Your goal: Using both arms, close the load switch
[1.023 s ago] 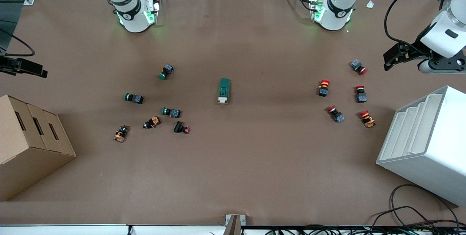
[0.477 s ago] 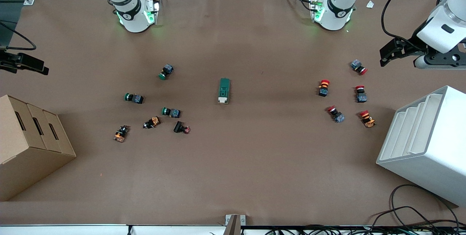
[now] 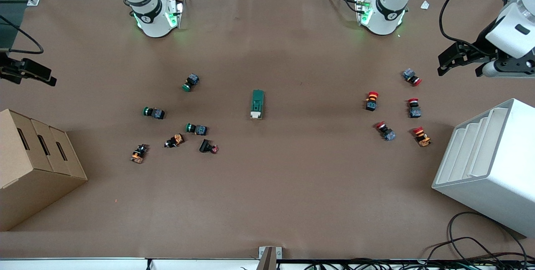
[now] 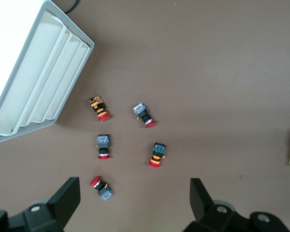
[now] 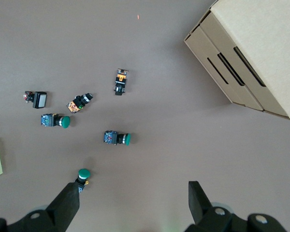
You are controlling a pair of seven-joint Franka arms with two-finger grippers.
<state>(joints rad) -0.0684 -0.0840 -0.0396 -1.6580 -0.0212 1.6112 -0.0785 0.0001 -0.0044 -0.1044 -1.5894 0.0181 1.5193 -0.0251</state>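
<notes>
Since a second ago your left claw [image 3: 447,63] has lifted slightly over the worktop's [image 3: 292,186] left-arm end, while the load switch [image 3: 257,104] lies mid-worktop, long axis toward the front camera; both wrist views show claws spread, the right claw [image 3: 39,78] equally distant.

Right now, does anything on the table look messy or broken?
Nothing looks broken. The push buttons lie tipped on their sides in two loose clusters, one toward each arm's end. The load switch lies flat between them, untouched. Both tools, left and right, hang open above the table.
</notes>
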